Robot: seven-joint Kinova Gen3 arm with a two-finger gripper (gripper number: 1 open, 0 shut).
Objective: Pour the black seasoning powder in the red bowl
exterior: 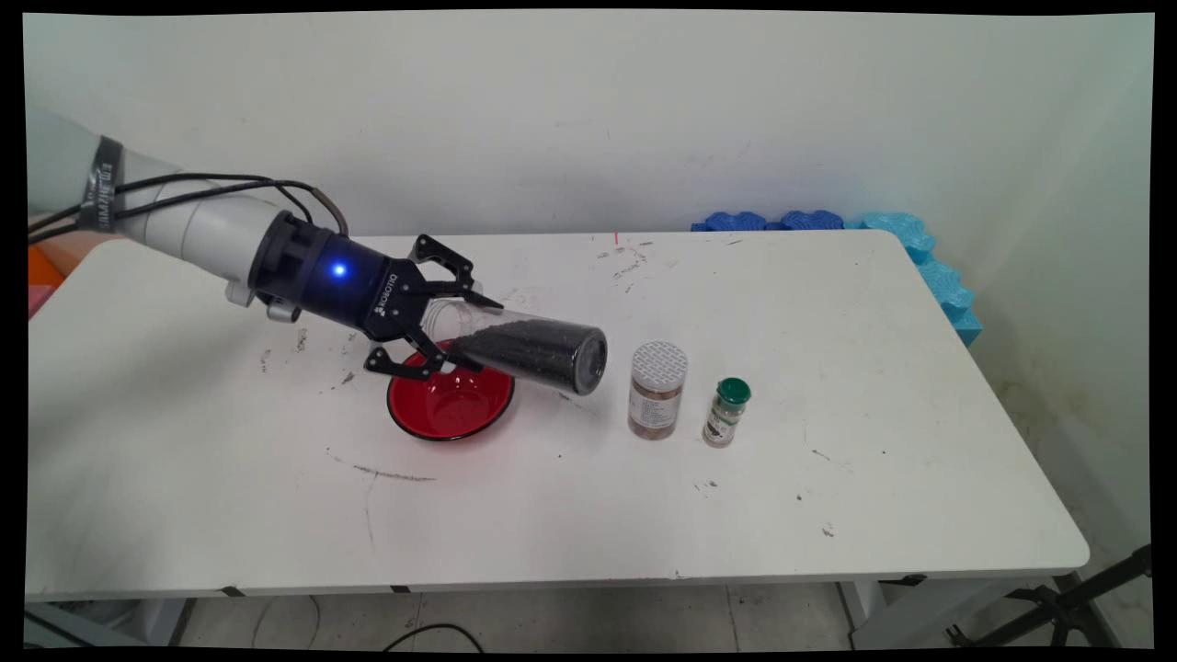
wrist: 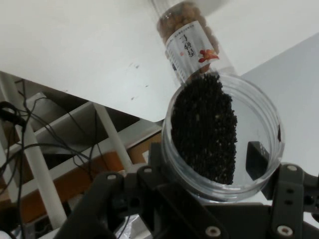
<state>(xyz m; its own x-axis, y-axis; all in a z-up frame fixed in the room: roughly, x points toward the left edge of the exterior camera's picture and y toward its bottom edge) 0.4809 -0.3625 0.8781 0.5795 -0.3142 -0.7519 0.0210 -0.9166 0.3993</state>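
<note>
From my seat I see the fingers (exterior: 464, 292) clamped on a clear jar (exterior: 524, 345) of small black grains, one finger on each side of its open end. The gripper (exterior: 451, 331) holds the jar tipped well over — nearly lying flat, its base pointing right and slightly down, the grains heaped along its lower side (the hand view looks through the open mouth at them). The jar hangs above the table (exterior: 230, 460), its gripped end over the far rim of a red bowl (exterior: 450, 405). Just right of the jar's base stands a white-lidded jar (exterior: 657, 390) of brown contents, and near that a small green-capped bottle (exterior: 726, 413) — both upright.
</note>
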